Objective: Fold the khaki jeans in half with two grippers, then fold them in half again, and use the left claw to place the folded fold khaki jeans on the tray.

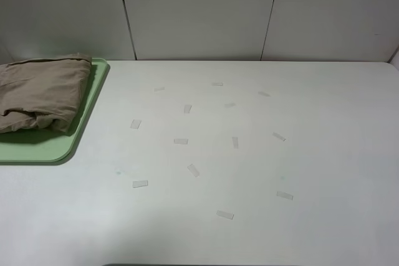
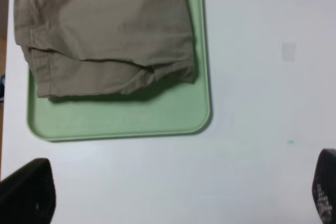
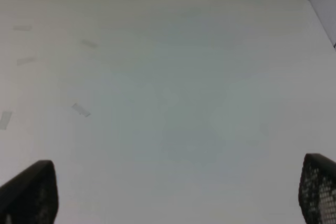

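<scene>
With the folded khaki jeans (image 2: 105, 40) lying on the tray (image 2: 121, 121), both the left pincer (image 2: 173, 195) and right pincer (image 3: 173, 192) hang open and empty; only a clean retreat appears to remain.

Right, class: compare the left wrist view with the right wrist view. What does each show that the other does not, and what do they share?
Only the left wrist view shows the folded khaki jeans lying on the tray, with the left gripper open over bare table beside it.

Only the right wrist view shows the table's far edge and corner against the wall, and the right gripper, also open.

Both show the white table, pale tape strips stuck to it, and wide-apart black fingertips holding nothing.
</scene>
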`<action>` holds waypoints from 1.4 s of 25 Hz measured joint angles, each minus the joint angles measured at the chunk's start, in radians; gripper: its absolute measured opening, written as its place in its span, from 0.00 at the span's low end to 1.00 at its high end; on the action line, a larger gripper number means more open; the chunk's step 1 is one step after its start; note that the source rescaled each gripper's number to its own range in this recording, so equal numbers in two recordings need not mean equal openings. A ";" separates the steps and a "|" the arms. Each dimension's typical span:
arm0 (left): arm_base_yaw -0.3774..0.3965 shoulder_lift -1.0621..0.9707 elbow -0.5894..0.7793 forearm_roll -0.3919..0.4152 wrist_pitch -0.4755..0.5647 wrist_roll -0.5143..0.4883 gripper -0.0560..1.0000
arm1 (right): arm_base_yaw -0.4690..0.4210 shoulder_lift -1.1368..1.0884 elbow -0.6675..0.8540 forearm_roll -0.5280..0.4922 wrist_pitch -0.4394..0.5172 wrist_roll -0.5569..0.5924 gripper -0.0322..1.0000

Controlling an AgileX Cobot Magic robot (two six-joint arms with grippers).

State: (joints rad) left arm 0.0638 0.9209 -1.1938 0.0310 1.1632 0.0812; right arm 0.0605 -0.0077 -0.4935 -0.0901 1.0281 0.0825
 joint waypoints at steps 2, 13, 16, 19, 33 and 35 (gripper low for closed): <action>0.000 -0.061 0.029 0.000 0.000 0.000 0.97 | 0.000 0.000 0.000 0.000 0.000 0.000 0.99; 0.000 -0.407 0.236 0.000 0.000 0.000 0.97 | 0.000 0.000 0.000 0.000 0.000 0.000 0.99; 0.000 -0.470 0.303 0.000 0.000 -0.001 0.97 | 0.000 0.000 0.000 0.000 0.000 0.000 0.99; 0.000 -0.529 0.349 -0.001 0.000 -0.002 0.97 | 0.000 0.000 0.000 0.000 0.000 0.000 0.99; 0.000 -0.638 0.378 0.063 0.000 0.000 0.99 | 0.000 0.000 0.000 0.000 0.000 0.000 0.99; 0.000 -0.650 0.388 0.064 0.000 0.000 1.00 | 0.000 0.000 0.000 0.000 0.000 0.000 0.99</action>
State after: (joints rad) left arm 0.0638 0.2704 -0.8053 0.0951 1.1632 0.0810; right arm 0.0605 -0.0077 -0.4935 -0.0901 1.0281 0.0825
